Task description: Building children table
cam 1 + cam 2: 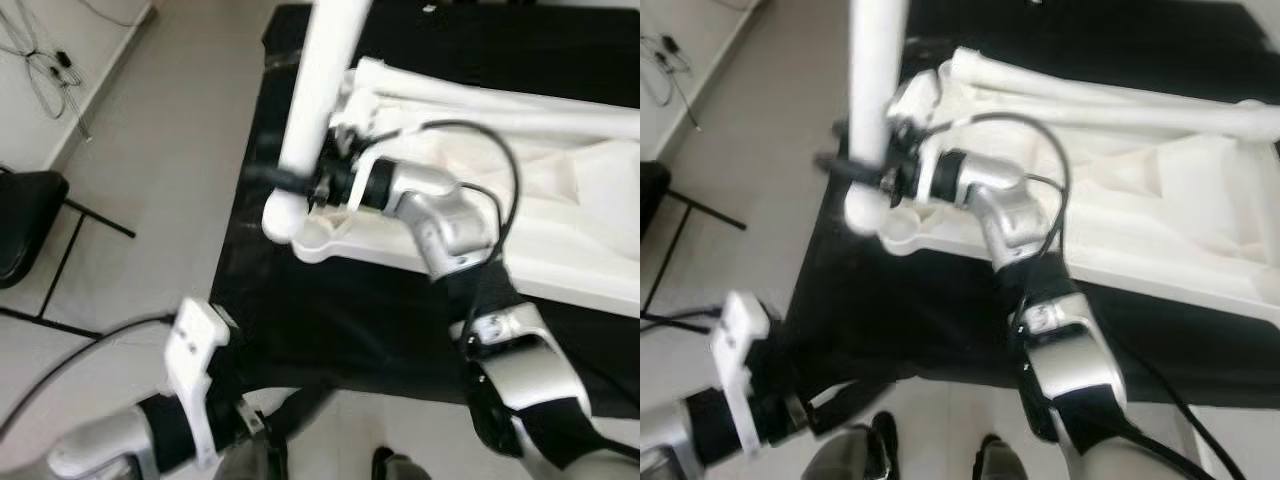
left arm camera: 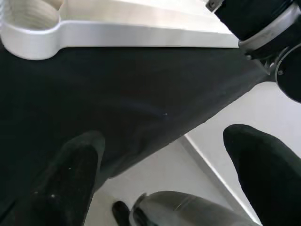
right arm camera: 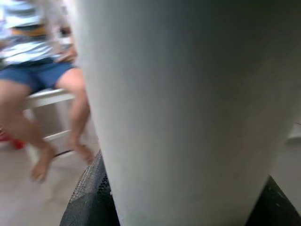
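Observation:
A white tabletop [image 1: 560,262] lies upside down on a black cloth-covered surface [image 1: 330,320]. Its round corner socket [image 1: 318,240] faces me and also appears in the left wrist view as a socket [image 2: 28,29]. My right gripper [image 1: 292,182] is shut on a white table leg [image 1: 320,90], held upright with its lower end at that socket. Up close, the leg [image 3: 188,108] sits between the black fingers. My left gripper [image 2: 164,179] hangs open and holds nothing, low by the cloth's near edge.
Two more white legs [image 1: 500,100] lie along the far side of the tabletop. A black chair [image 1: 25,225] stands on the floor to the left, with cables [image 1: 45,60] beyond it. A seated person [image 3: 42,70] appears behind the held leg.

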You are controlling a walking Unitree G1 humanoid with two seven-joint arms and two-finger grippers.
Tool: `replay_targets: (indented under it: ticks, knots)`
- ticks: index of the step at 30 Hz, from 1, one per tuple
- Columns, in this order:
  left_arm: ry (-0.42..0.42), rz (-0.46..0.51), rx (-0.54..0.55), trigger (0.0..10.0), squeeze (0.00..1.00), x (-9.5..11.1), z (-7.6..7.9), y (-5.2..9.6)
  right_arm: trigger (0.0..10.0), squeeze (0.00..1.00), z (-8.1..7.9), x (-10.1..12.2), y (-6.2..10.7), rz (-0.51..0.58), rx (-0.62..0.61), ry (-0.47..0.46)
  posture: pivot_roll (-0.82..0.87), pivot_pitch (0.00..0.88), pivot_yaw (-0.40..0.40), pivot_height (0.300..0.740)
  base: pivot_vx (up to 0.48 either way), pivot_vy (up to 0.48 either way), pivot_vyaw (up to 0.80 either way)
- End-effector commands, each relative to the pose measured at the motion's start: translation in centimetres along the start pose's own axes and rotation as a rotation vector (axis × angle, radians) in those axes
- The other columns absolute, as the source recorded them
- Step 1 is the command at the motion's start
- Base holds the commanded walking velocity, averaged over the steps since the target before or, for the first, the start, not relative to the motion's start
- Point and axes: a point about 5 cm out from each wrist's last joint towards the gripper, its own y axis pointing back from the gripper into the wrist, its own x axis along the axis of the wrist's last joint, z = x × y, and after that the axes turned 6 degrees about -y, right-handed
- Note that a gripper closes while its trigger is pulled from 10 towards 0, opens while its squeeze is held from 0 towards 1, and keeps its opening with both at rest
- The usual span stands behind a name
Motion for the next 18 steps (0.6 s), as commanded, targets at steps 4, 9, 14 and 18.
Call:
replay_targets:
  ticks: [4,9,14,18]
  knots:
    - [-0.071,-0.087,0.162,10.0,0.0,-1.5,0.4,0.3,10.0,0.0,0.2,0.4,-0.4,-0.027,0.061,0.043,0.08,0.414,0.018,0.74,0.0,0.0,0.0]
    - [-0.114,0.021,0.202,10.0,0.0,-1.3,1.3,0.4,10.0,0.0,1.1,1.6,-0.3,-0.033,0.078,0.047,0.08,0.473,0.008,0.74,0.0,0.0,0.0]
    - [-0.212,0.06,0.211,10.0,0.0,-1.6,2.3,0.5,10.0,0.0,1.9,2.4,0.1,-0.046,0.08,0.065,0.08,0.486,0.009,0.74,0.0,0.0,0.0]
    - [-0.244,0.077,0.225,10.0,0.0,-1.6,2.7,0.5,10.0,0.0,2.7,4.2,0.7,0.019,0.061,0.048,0.08,0.49,0.011,0.74,0.0,0.0,0.0]
